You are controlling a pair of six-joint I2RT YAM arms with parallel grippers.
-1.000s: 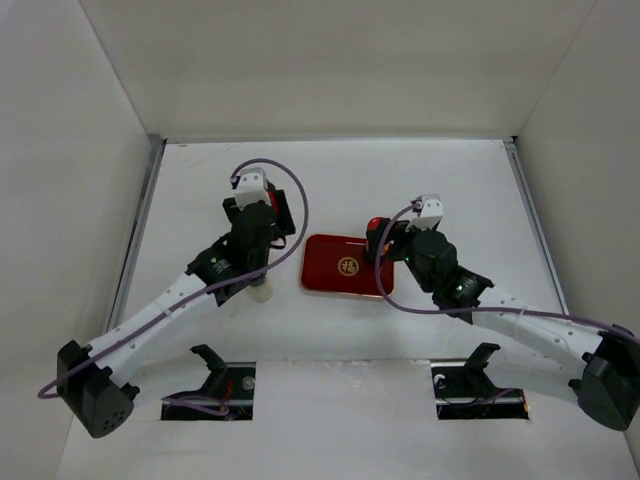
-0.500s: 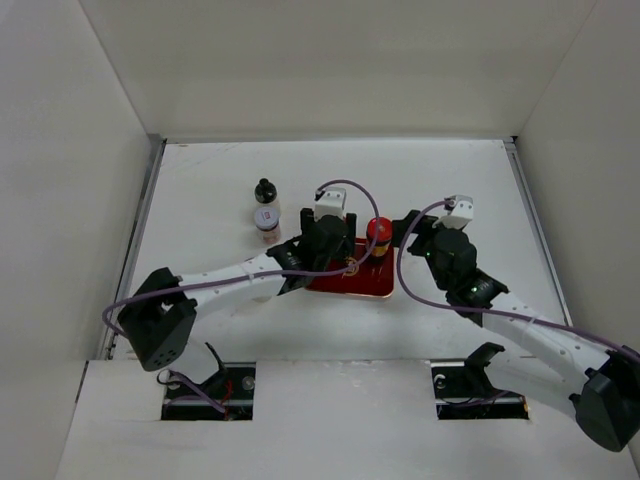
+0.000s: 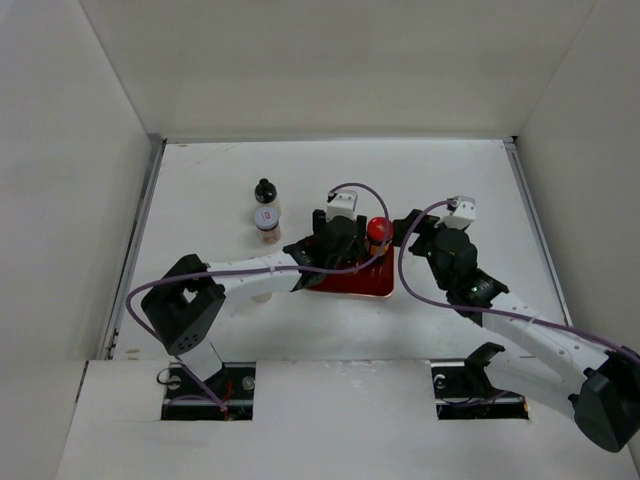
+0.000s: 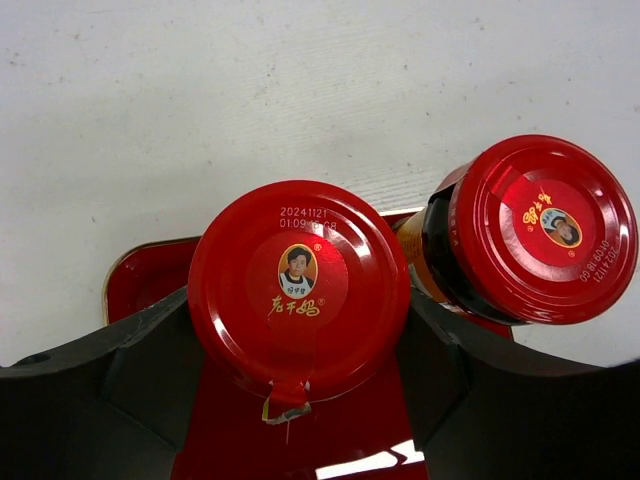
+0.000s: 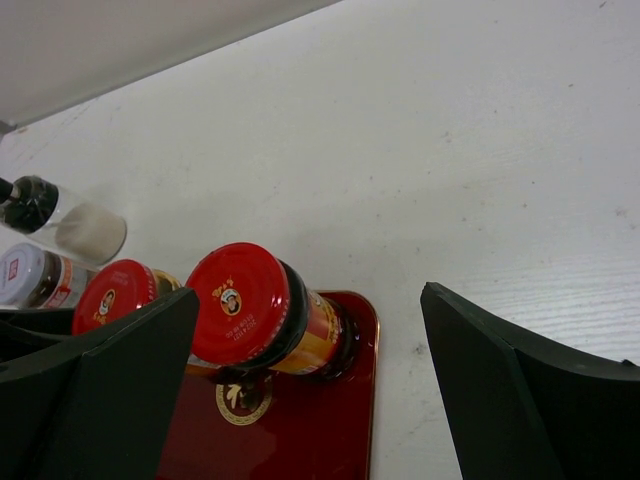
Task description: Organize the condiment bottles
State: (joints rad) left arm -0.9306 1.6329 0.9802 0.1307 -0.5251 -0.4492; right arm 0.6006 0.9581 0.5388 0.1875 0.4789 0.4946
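My left gripper [image 3: 342,243] is shut on an amber bottle with a red cap [image 4: 298,285], held over the left part of the red tray [image 4: 140,275]. A second red-capped bottle [image 3: 378,231] stands on the tray's far right corner, just right of the held one [image 4: 540,228]. My right gripper [image 5: 312,300] is wide open, just right of the tray and apart from that bottle [image 5: 255,305]. Left of the tray stand a black-capped bottle [image 3: 265,190] and a silvery-white-capped bottle [image 3: 266,220].
The tray [image 3: 378,284] lies mid-table with a gold emblem [image 5: 240,398]. The left forearm [image 3: 250,272] crosses the table from the near left, with a pale object [image 3: 262,296] half hidden under it. White walls enclose the table on three sides.
My left arm carried its red-capped bottle rightward from the left side to the tray, uncovering the black- and white-capped bottles. The right gripper drew back to the right, away from the bottle on the tray.
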